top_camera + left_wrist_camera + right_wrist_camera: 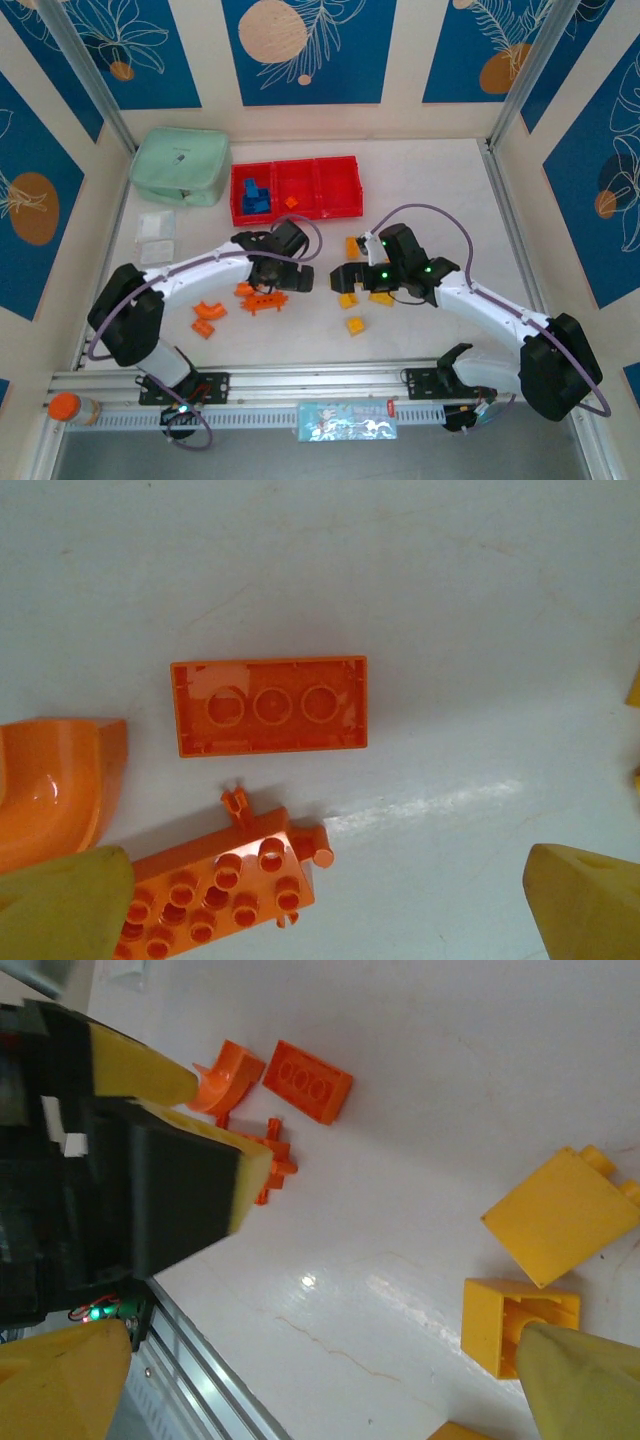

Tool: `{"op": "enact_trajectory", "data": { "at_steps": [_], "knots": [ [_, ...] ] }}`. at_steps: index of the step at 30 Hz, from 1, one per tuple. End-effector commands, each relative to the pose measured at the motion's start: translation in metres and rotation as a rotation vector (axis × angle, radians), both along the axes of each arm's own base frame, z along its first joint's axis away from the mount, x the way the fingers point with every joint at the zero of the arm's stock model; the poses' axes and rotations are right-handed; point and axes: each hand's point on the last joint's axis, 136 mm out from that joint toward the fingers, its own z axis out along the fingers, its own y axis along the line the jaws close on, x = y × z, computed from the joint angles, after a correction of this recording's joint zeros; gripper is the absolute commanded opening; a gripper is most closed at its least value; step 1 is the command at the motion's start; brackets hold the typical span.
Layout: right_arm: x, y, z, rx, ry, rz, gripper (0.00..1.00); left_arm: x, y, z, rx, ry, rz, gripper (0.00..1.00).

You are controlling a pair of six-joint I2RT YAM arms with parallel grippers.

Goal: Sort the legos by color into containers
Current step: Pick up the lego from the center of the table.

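The red containers [340,187] stand at the back of the table; the left bin holds blue legos [255,195] and the middle bin holds one orange lego [291,202]. My left gripper [272,283] [325,910] hangs open over orange legos: an upturned flat brick [268,705], a curved piece [50,790] and a studded piece [220,890] lying by its left fingertip [60,905]. My right gripper [360,275] [320,1390] is open over bare table, with two yellow legos [560,1215] [515,1325] by its right finger. More yellow legos [355,325] lie nearby.
A mint green pouch [180,165] sits left of the bins, with clear packets [155,235] in front of it. The two grippers are close together mid-table. A metal rail [300,385] runs along the near edge, with an orange-capped object [65,408] at its left end.
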Motion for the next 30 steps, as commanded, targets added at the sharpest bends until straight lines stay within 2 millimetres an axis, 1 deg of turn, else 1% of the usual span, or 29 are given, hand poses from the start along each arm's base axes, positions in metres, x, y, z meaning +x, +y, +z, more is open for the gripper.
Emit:
{"op": "enact_trajectory", "data": {
  "at_steps": [1, 7, 10, 14, 18, 21, 26, 30],
  "knots": [
    [-0.001, 0.002, 0.000, 0.004, 0.002, 0.005, 0.99, 0.011, 0.002, -0.005, 0.046, -0.034, 0.026, 0.99],
    [0.001, 0.001, -0.002, -0.006, -0.001, 0.001, 0.99, 0.021, 0.002, -0.025, 0.117, -0.018, 0.024, 0.99],
    [0.001, 0.001, -0.003, -0.005, -0.001, 0.000, 0.99, 0.025, -0.001, -0.033, 0.120, -0.020, 0.027, 0.99],
    [0.002, 0.001, -0.003, -0.008, -0.001, 0.001, 0.99, 0.031, -0.002, -0.040, 0.131, -0.024, 0.034, 0.99],
    [0.002, 0.001, -0.003, -0.006, -0.003, 0.002, 0.99, 0.035, -0.002, -0.046, 0.132, -0.020, 0.041, 0.92],
    [0.003, 0.000, -0.003, -0.005, -0.001, 0.003, 0.99, 0.037, -0.003, -0.050, 0.129, -0.017, 0.042, 0.89],
    [0.004, 0.001, -0.003, -0.003, 0.006, 0.007, 0.99, 0.039, -0.001, -0.055, 0.136, -0.013, 0.051, 0.81],
    [0.005, 0.001, -0.003, 0.001, 0.007, 0.004, 0.99, 0.037, 0.002, -0.058, 0.142, -0.008, 0.053, 0.73]
  ]
}}
